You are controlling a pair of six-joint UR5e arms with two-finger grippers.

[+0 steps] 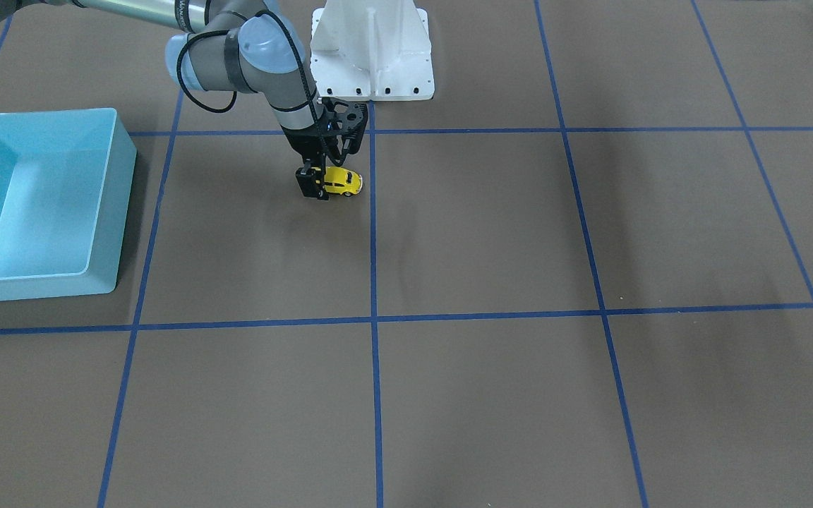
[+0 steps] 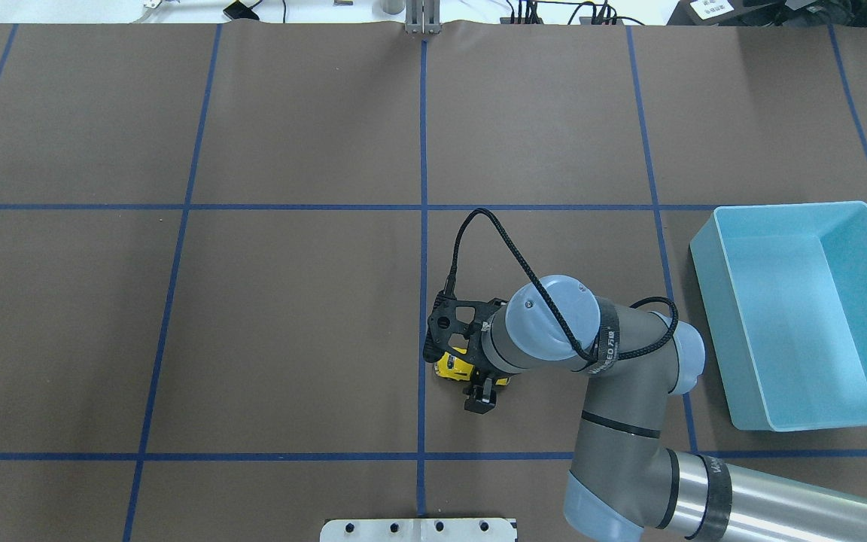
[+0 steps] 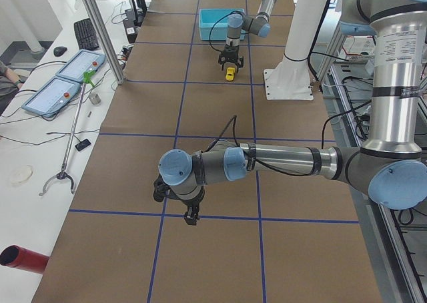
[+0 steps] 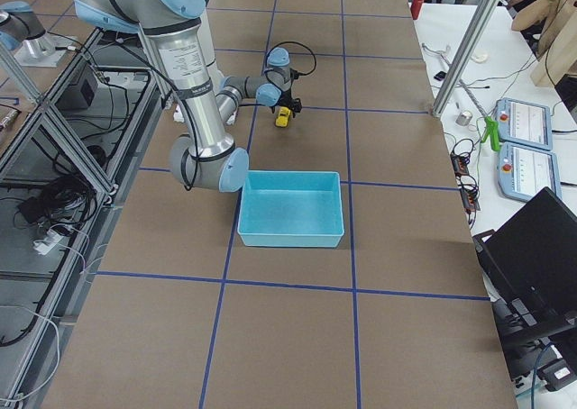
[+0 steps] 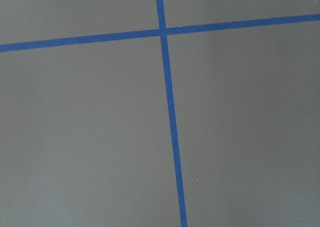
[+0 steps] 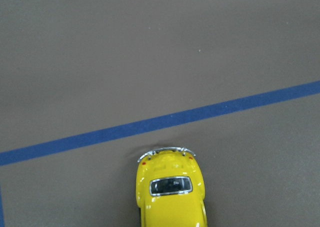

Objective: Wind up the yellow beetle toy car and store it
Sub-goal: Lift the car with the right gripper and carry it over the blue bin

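Yellow beetle toy car (image 1: 344,182): where is it, and is it held?

— Wheels down on the table (image 1: 491,395), just beside a blue tape line (image 1: 372,212). Right gripper (image 1: 322,185) straddles it, fingers still open around its flanks, presumably for the pull-back wind.

— Obstructions?

— None seen toward the light blue bin (image 1: 121,212), well apart. Left gripper (image 3: 190,216) hangs far off; finger state cannot be told.

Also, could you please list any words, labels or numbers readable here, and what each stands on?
White lettering on the black strap around the right arm: too blurred to read.
White letters on the second strap, lower on that arm: unreadable.
Print on the white card beyond the table: too small.
On the yellow beetle toy car and light blue bin: none visible.
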